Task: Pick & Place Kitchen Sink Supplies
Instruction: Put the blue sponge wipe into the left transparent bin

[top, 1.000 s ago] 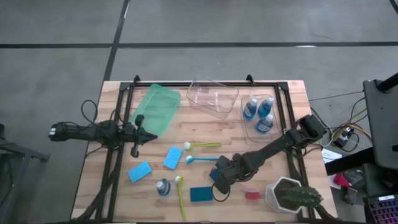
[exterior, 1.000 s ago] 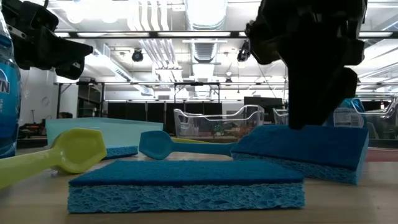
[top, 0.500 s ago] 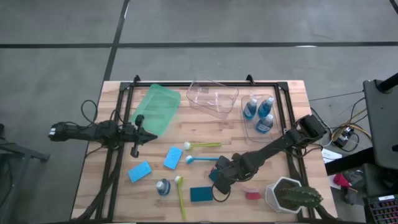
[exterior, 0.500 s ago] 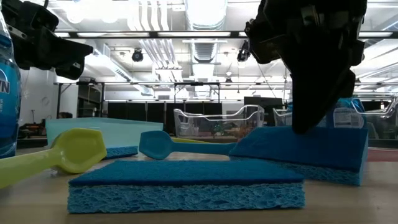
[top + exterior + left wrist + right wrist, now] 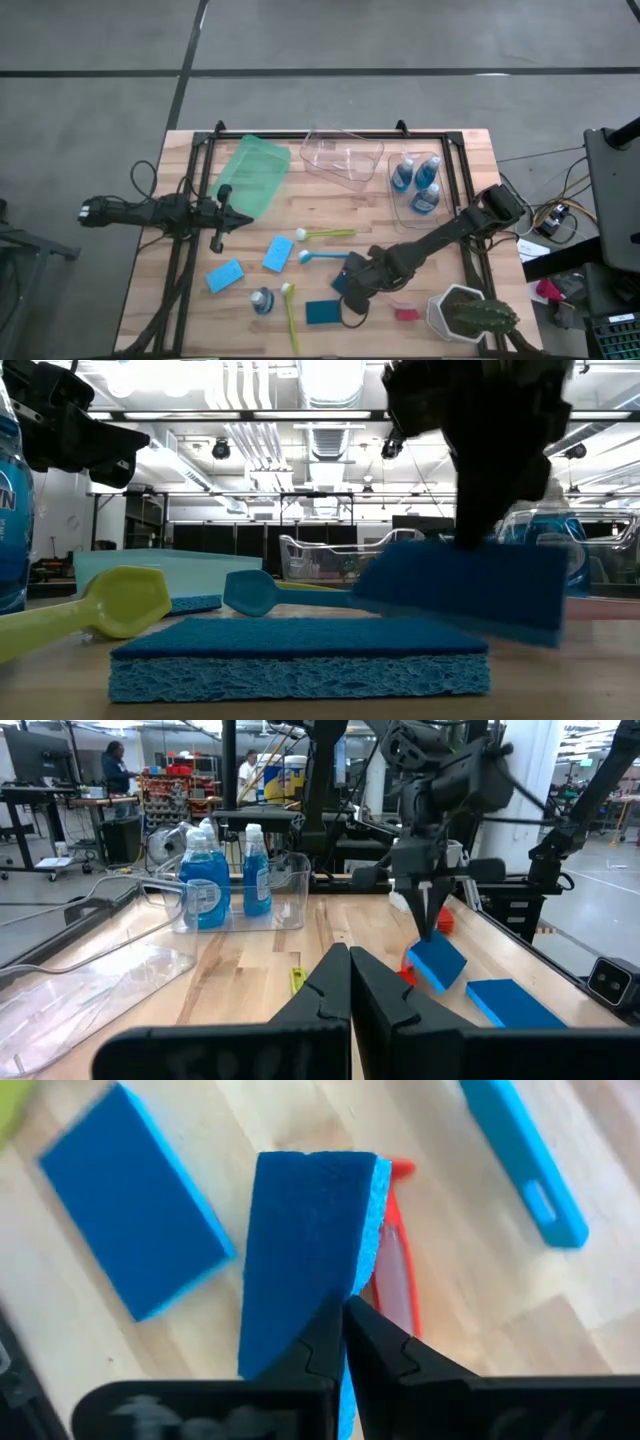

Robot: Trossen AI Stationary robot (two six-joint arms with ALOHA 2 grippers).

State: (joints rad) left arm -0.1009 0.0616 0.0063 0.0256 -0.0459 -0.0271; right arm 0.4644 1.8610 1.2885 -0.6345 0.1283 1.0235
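1. My right tool (image 5: pixel 352 291), lower centre of the high view, is clenched on the edge of a dark-blue sponge (image 5: pixel 300 1250), a spongy rectangular slab.
2. In the low view that sponge (image 5: pixel 460 585) hangs clear of the wooden tabletop (image 5: pixel 310 205), tilted, its long axis running across the frame.
3. A second dark-blue sponge (image 5: pixel 322 312) lies flat just beside it, long axis left to right in the high view.
4. A red brush (image 5: pixel 392 1275) lies under the held sponge; the blue brush (image 5: pixel 325 256) points left to right, head at the left.
5. My left tool (image 5: pixel 226 212), clenched on nothing, waits at the left by the green bin (image 5: pixel 252 175).
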